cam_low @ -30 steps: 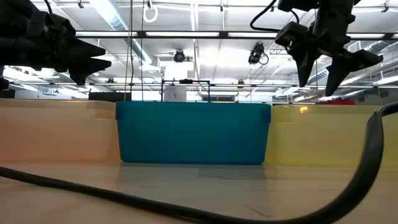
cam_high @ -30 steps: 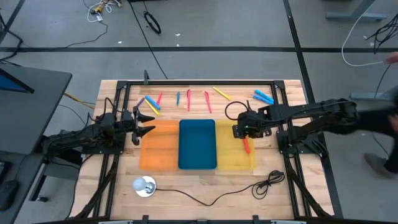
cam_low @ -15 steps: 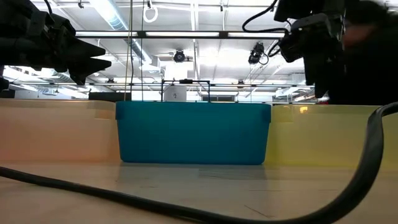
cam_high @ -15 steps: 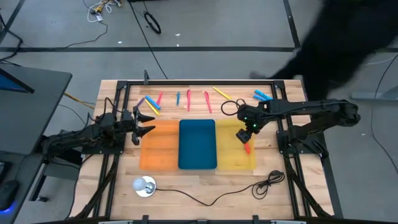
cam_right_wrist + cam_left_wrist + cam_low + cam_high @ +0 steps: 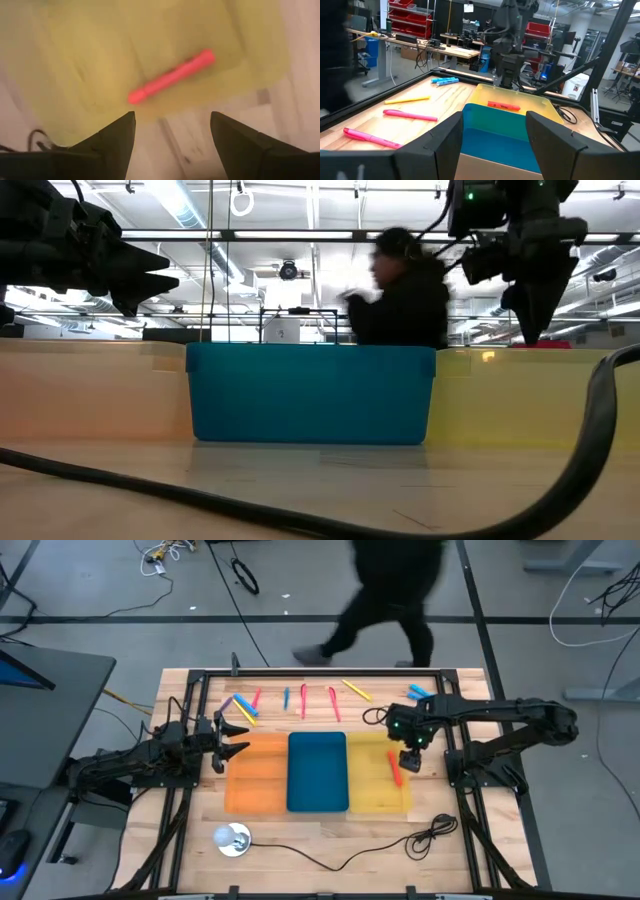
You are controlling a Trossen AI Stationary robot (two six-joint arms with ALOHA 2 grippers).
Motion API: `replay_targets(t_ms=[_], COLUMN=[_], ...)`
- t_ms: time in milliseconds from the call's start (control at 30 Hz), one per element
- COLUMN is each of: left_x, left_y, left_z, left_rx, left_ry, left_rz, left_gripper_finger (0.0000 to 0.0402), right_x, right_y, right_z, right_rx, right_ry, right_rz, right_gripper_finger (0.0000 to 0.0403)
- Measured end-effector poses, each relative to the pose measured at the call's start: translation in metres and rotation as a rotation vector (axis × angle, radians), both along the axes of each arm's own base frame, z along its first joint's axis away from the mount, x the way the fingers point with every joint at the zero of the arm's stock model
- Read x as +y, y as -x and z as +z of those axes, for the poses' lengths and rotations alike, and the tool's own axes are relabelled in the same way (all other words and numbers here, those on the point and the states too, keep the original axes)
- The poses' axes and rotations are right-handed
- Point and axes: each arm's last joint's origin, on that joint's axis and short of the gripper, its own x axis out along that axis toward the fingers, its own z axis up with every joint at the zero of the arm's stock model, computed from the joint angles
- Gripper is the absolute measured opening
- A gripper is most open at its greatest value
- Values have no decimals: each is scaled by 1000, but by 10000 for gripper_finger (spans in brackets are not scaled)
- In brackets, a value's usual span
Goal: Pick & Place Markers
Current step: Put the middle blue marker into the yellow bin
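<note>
A red marker (image 5: 396, 772) lies flat on the floor of the yellow tray (image 5: 370, 792), also seen in the right wrist view (image 5: 172, 76) and the left wrist view (image 5: 503, 105). My right gripper (image 5: 411, 759) hangs open above the tray's right part, pointing down, with the marker just left of it. Other markers lie on the wood beyond the trays: pink (image 5: 256, 698), blue (image 5: 285, 698), red (image 5: 303, 701), pink (image 5: 333, 703), yellow (image 5: 356, 690), blue (image 5: 421, 694). My left gripper (image 5: 230, 737) waits open and level at the orange tray's (image 5: 255, 780) far left corner.
A blue tray (image 5: 317, 775) stands between the orange and yellow ones. A black cable (image 5: 430, 833) and a white round object (image 5: 232, 838) lie near the front edge. Black frame rails (image 5: 320, 671) border the table. A person (image 5: 390, 590) walks past beyond the far edge.
My right gripper has drifted toward the table's right edge above the yellow tray and rolled about its own axis, its fingers now edge-on in the low view. The red marker has stayed where it lay. A person has crossed behind the table from right to left.
</note>
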Motion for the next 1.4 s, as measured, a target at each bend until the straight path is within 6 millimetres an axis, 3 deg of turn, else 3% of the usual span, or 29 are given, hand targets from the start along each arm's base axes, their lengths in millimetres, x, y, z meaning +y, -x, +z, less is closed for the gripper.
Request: replay_targets(t_ms=[233,500,800,1167,1400], left_x=[0,0,0,0,0], left_y=[0,0,0,0,0], left_z=[0,0,0,0,0], left_rx=[0,0,0,0,0], left_ry=[0,0,0,0,0], left_rz=[0,0,0,0,0], left_gripper_finger=[222,222,222,222,222], right_x=[-17,-41,-71,-108,-135], right_y=[9,17,33,45,50], right_z=[0,21,22,6,-3], right_rx=[37,43,71,163,177], right_ry=[-3,81,153,132,116], right_rz=[-14,-11,-3,53,2], right_gripper_finger=[259,259,259,259,259])
